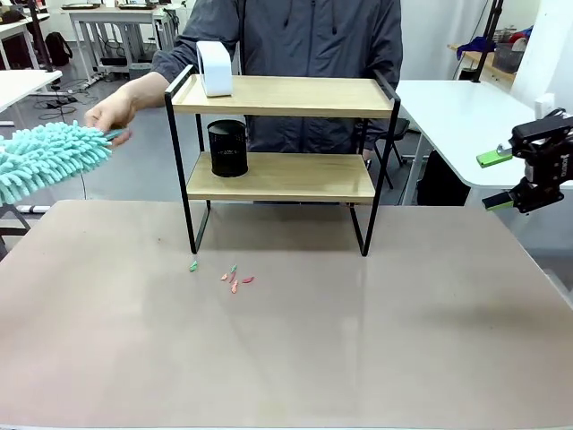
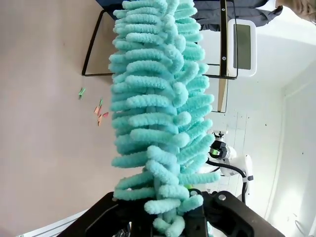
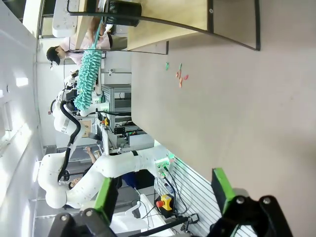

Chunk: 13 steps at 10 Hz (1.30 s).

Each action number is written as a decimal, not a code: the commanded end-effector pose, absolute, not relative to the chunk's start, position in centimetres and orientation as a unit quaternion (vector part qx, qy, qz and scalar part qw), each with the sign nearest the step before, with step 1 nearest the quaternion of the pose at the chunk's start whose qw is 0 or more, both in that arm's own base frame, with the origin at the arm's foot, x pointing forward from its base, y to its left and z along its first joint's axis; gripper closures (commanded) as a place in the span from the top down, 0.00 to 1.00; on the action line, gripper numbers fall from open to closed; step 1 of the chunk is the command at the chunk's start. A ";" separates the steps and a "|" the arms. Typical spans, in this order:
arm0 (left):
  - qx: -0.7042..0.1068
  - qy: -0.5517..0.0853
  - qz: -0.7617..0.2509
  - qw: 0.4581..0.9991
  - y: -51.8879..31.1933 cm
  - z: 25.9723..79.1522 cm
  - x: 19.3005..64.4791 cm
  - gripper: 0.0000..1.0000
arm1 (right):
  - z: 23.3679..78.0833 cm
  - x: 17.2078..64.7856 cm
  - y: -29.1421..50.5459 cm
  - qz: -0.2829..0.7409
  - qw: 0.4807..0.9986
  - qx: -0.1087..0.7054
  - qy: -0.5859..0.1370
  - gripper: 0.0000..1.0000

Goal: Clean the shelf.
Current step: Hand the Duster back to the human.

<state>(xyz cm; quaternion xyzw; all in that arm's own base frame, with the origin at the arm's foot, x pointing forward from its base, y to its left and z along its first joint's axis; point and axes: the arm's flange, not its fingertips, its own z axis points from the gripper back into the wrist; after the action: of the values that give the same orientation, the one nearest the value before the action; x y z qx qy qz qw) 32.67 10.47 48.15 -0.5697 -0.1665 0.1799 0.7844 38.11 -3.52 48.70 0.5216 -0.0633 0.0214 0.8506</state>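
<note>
The shelf [image 1: 286, 96] stands at the table's far middle, two wooden boards in a black frame; the right wrist view shows its board [image 3: 168, 19]. A fluffy teal duster [image 1: 40, 159] hangs at the far left and rises from my left gripper [image 2: 170, 217], which is shut on its near end. The person's hand [image 1: 112, 112] touches the duster's far end. At the right edge, above the table, my right gripper [image 1: 495, 180] is open with nothing between its green pads [image 3: 222, 190].
A white device [image 1: 215, 67] stands on the top board's left end. A black mesh cup [image 1: 227, 148] sits on the lower board. Small pink and green scraps [image 1: 228, 276] lie on the table in front of the shelf's left legs. The person stands behind the shelf.
</note>
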 end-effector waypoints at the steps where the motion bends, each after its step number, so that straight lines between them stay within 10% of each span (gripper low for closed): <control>1: -0.577 -0.180 0.174 0.777 10.5 48.1 32.6 0.00 | 48.7 38.1 -3.8 0.032 0.852 0.519 -0.068 1.00; 3: -0.577 -0.180 0.174 0.777 10.5 48.1 32.6 0.00 | 48.7 38.1 -3.8 0.032 0.852 0.519 -0.068 1.00; 4: -0.569 -0.167 0.180 0.785 10.5 48.1 32.7 0.44 | 48.7 38.1 -3.8 0.032 0.852 0.519 -0.068 1.00; 6: -0.579 -0.153 0.173 0.782 10.1 48.4 32.7 1.00 | 48.7 38.1 -3.8 0.032 0.852 0.519 -0.068 1.00; 13: -0.656 -0.058 0.094 0.747 2.3 41.6 33.2 1.00 | 48.7 38.1 -3.8 0.032 0.852 0.519 -0.068 1.00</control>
<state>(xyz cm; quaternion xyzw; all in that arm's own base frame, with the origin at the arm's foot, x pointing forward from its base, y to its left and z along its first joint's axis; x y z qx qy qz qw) 34.38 4.88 45.35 -0.6375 -0.0726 0.1066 0.7596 38.11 -3.55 48.70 0.5217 -0.0635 0.0213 0.8505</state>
